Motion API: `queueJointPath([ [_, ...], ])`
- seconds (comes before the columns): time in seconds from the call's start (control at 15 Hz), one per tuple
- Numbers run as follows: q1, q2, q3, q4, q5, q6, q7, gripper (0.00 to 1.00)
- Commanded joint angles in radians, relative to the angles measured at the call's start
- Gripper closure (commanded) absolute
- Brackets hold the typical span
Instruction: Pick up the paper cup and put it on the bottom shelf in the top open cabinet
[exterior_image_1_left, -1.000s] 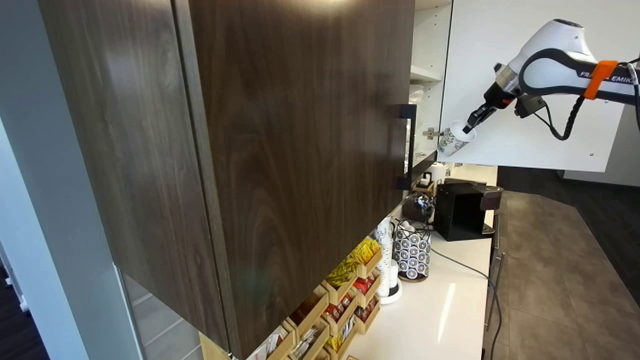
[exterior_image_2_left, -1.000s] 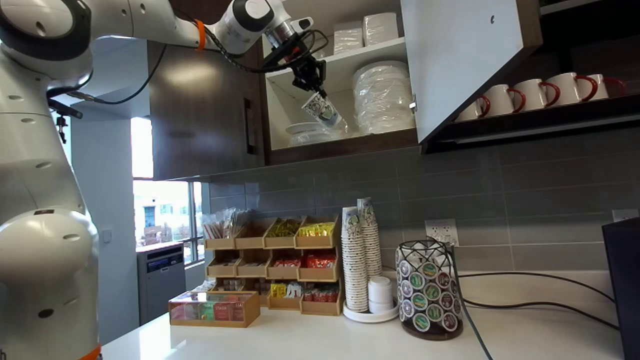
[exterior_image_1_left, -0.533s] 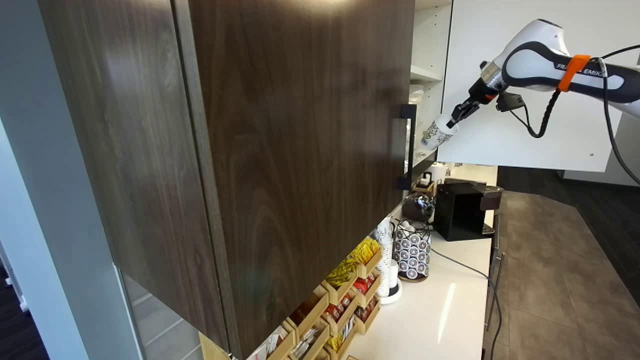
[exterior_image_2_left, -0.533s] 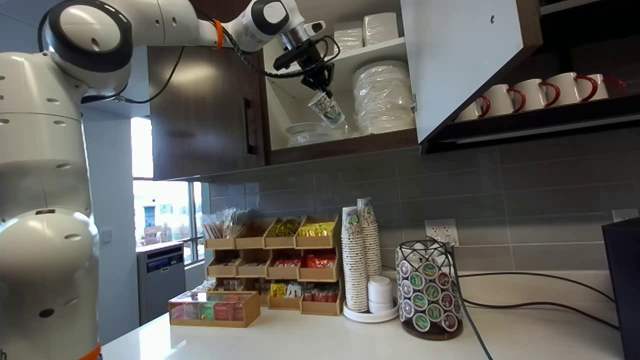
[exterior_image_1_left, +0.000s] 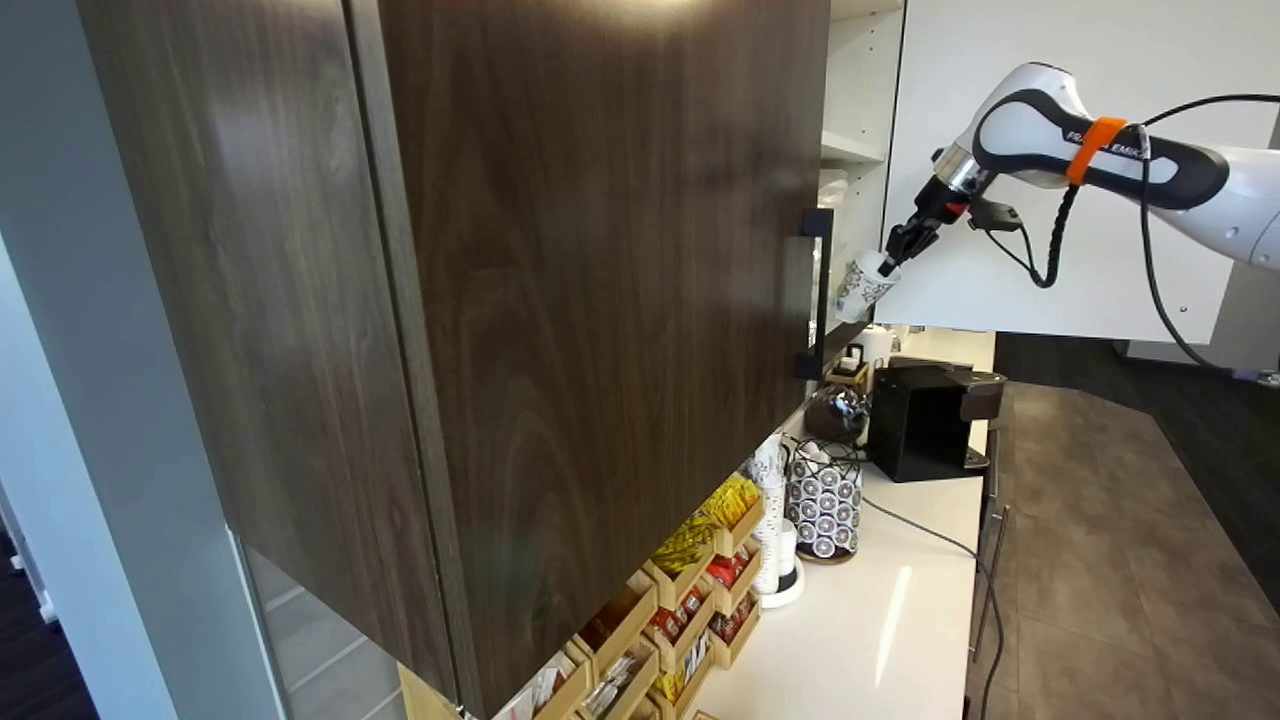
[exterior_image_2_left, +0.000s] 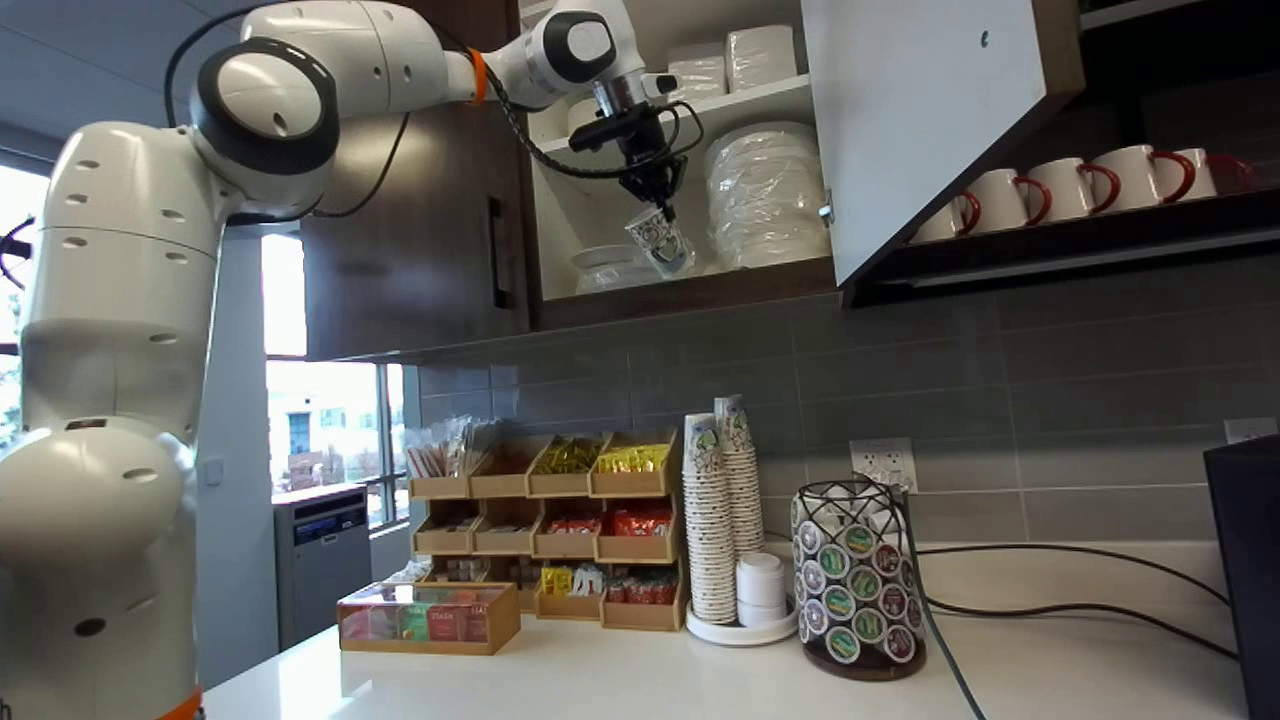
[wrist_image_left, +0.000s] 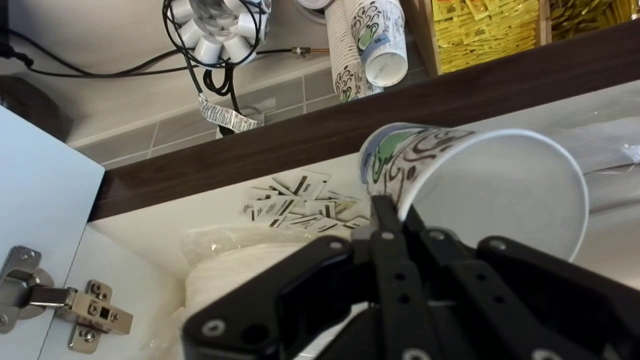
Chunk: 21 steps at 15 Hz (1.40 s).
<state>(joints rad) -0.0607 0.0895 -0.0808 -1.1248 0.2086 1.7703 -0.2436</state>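
Observation:
The paper cup is white with a dark swirl pattern and hangs tilted, mouth up, in both exterior views (exterior_image_1_left: 862, 290) (exterior_image_2_left: 660, 245). My gripper (exterior_image_2_left: 660, 208) is shut on the cup's rim; in the wrist view one finger of the gripper (wrist_image_left: 398, 212) is outside the wall and one inside the mouth of the cup (wrist_image_left: 400, 160). The cup is at the opening of the top open cabinet (exterior_image_2_left: 600, 303), near its front edge. The bottom shelf (wrist_image_left: 165, 220) is pale, with flat packets on it. I cannot tell whether the cup touches the shelf.
Wrapped plates (exterior_image_2_left: 765, 200) stand on the bottom shelf, right of the cup, with lower wrapped plates (exterior_image_2_left: 610, 268) to the left. The open door (exterior_image_2_left: 920, 120) juts out at right. A closed dark door (exterior_image_1_left: 600, 300) is beside the opening. Cup stacks (exterior_image_2_left: 710, 520) stand below.
My gripper and the cup have moved toward the cabinet opening and lower, shifting right in an exterior view. The cup is now more upright. The grip has stayed shut on it.

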Motion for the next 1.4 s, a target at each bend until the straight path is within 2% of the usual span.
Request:
queueJointPath([
  [0.0, -0.003, 0.015, -0.001, 0.021, 0.003, -0.012, 0.004, 0.96],
  [0.27, -0.008, 0.047, -0.002, 0.065, 0.007, -0.019, 0.008, 0.96],
  [0.33, -0.008, 0.048, -0.002, 0.068, 0.007, -0.019, 0.009, 0.99],
  [0.6, -0.007, 0.076, -0.009, 0.113, 0.010, -0.028, 0.148, 0.99],
  [1.33, -0.015, 0.162, -0.006, 0.233, 0.035, -0.073, 0.432, 0.99],
])
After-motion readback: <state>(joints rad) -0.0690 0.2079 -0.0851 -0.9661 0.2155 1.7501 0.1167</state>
